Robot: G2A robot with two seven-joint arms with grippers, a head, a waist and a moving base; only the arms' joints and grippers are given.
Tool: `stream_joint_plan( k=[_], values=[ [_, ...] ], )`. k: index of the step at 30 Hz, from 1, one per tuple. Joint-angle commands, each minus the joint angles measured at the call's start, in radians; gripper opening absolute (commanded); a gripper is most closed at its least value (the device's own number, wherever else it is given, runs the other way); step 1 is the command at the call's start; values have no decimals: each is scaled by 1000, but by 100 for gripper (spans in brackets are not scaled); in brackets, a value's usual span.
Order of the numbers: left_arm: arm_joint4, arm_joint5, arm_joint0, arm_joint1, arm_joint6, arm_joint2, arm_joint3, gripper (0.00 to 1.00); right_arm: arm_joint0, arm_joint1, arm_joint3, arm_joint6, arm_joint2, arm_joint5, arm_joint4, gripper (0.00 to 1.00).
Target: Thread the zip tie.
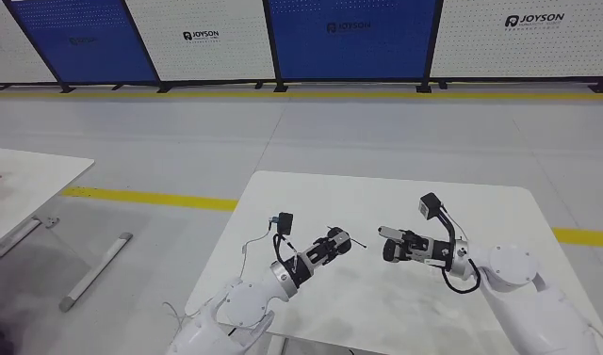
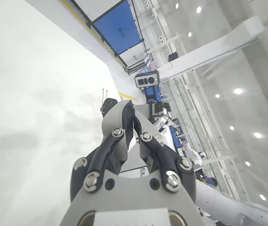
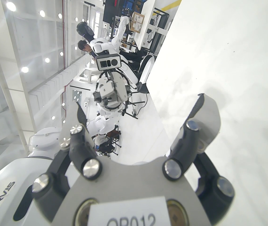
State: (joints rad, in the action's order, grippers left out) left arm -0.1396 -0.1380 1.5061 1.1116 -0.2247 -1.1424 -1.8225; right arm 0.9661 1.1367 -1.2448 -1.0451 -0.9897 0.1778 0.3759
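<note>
1. My left pincer hangs over the white worktop, toward its near left part, tip pointing at my other arm.
2. In the left wrist view its two pads are pressed together with no gap between them.
3. The zip tie shows from the top view as a thin black strip sticking out at that pincer's tip, clamped there and held off the worktop. I cannot make out the strip between the pads in the wrist view.
4. My right pincer hangs just opposite, its tip near the left one but apart from it.
5. Its fingers are spread wide, with nothing between them.
6. The tie's free end points into the gap between my two pincers and does not touch the right one.
</note>
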Motion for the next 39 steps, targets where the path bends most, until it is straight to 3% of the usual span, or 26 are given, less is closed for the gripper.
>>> stream_joint_plan(
  k=[1, 13, 17, 19, 23, 33, 39],
  values=[
    [-16, 0, -7, 1, -8, 1, -3, 0, 0, 0, 0, 0, 0, 0, 0, 100],
    [-21, -3, -8, 3, -1, 3, -4, 0, 0, 0, 0, 0, 0, 0, 0, 100],
    [-92, -13, -1, 4, -7, -15, -13, 0, 0, 0, 0, 0, 0, 0, 0, 100],
    [-40, -76, 10, 2, 16, -31, -26, 0, 0, 0, 0, 0, 0, 0, 0, 100],
    [-35, -106, 38, -2, 6, -53, -59, 0, 0, 0, 0, 0, 0, 0, 0, 100],
    [-17, -105, 42, -3, 5, -55, -61, 0, 0, 0, 0, 0, 0, 0, 0, 100],
    [50, -53, 31, -1, 3, -35, -30, 0, 0, 0, 0, 0, 0, 0, 0, 100]
  ],
)
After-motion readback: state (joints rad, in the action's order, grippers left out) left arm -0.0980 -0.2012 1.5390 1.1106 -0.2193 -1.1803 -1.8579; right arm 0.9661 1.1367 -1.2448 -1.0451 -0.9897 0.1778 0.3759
